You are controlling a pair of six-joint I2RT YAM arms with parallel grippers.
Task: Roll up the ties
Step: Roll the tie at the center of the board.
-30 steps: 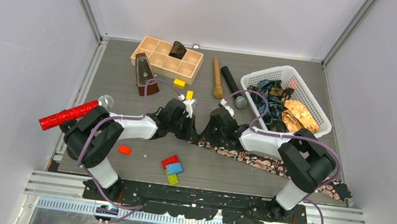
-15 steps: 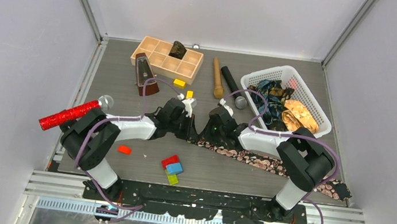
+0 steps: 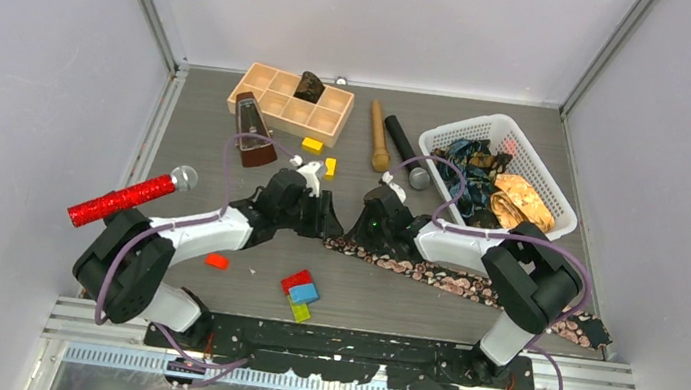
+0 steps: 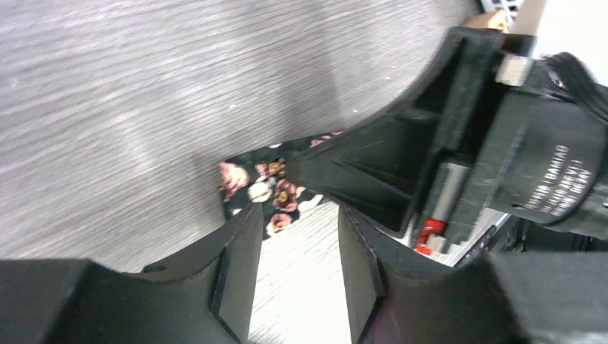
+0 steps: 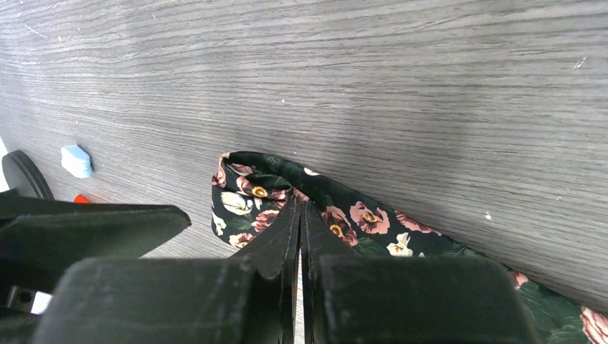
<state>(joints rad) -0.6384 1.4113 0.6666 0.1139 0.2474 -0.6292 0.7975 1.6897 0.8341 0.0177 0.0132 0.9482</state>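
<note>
Left gripper: the left gripper (image 4: 294, 269) stands part open, bare table (image 3: 196, 150) showing between its fingers (image 4: 233, 276). Nothing is held, and the tips sit just short of the tie's end.
Right gripper: the right gripper (image 5: 301, 215) is squeezed tight, fingers flat together, nipping the folded end of the cloth.
Black tie: the black tie (image 3: 456, 282) with pink flowers lies flat on the table. It runs from the fold at mid-table out to the near right corner, with the right arm (image 3: 476, 245) reaching over it.
Head to head: the two grippers meet nose to nose, nearly touching, with the fold right between them.
In the way: the right gripper's own body sits square across from the left's open fingers, crowding that end of the tie.
Near side: a red, blue and green cluster of blocks (image 3: 300, 295) lies close to the fold but apart from it. A lone red block (image 3: 217, 261) sits beside the left arm (image 3: 206, 227).
Just behind: two yellow blocks (image 3: 312, 144) and a metronome (image 3: 251, 129).
Far side: a wooden tray (image 3: 278, 105) has a dark lump (image 3: 309, 86) in one compartment. A wooden pestle (image 3: 378, 136) and a black microphone (image 3: 406, 150) lie side by side.
Basket: in the white basket (image 3: 492, 124) at far right, a blue-teal tie (image 3: 472, 159) and a golden tie (image 3: 522, 200) are heaped.
Left edge: the red glittery microphone (image 3: 124, 198) lies by the left arm's elbow.
</note>
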